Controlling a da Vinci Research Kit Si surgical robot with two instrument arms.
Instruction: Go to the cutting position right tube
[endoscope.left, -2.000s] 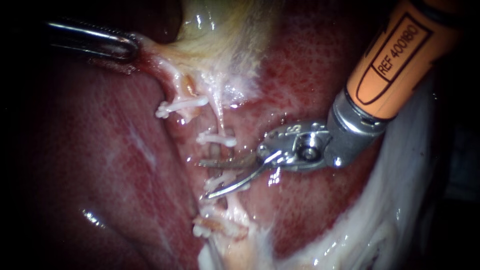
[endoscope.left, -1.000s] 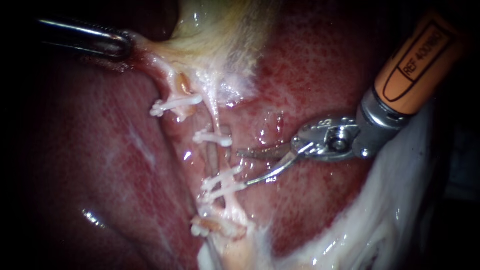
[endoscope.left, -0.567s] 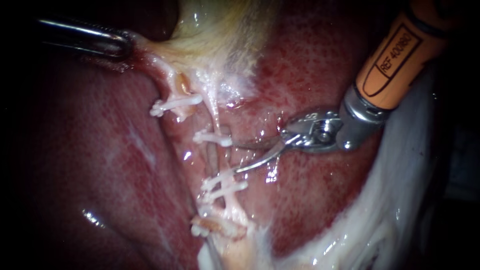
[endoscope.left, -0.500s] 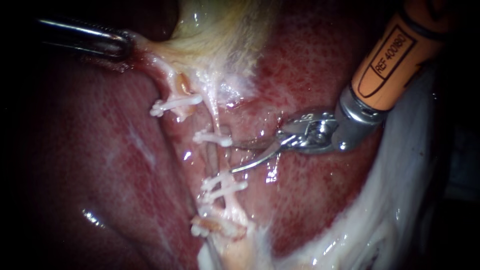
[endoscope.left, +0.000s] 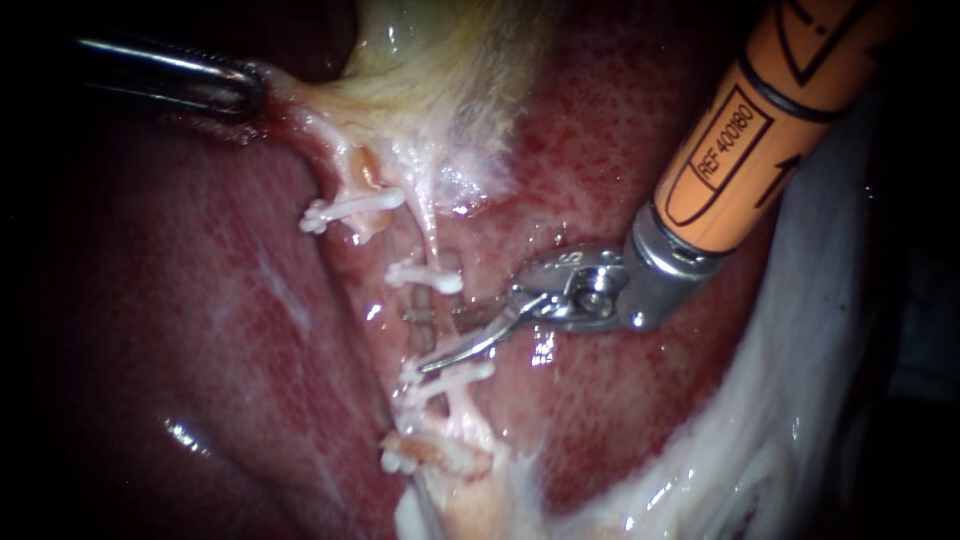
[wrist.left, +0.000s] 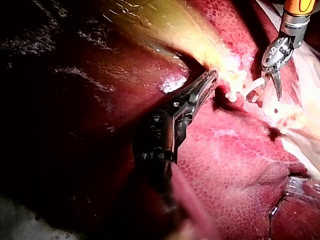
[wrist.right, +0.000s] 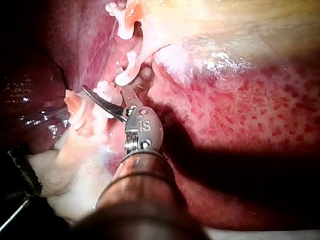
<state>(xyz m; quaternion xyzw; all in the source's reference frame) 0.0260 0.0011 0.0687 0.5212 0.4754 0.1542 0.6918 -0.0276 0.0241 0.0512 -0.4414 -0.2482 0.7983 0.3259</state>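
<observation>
The right instrument (endoscope.left: 414, 344) comes in from upper right, its open jaws straddling the right tube (endoscope.left: 425, 301) between an upper clip (endoscope.left: 430, 278) and a lower clip (endoscope.left: 452, 378). Up-left, the left instrument (endoscope.left: 255, 95) grips the gallbladder (endoscope.left: 440, 60), with the liver (endoscope.left: 200, 330) below

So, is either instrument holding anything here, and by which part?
Left instrument holds the gallbladder by its narrow lower end, jaws shut on it. Right instrument holds nothing: its jaws stand open at the tube between two clips.

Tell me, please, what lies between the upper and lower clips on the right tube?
Endoscope view: a bare stretch of the right tube, straddled by the open blades of the right instrument.
</observation>
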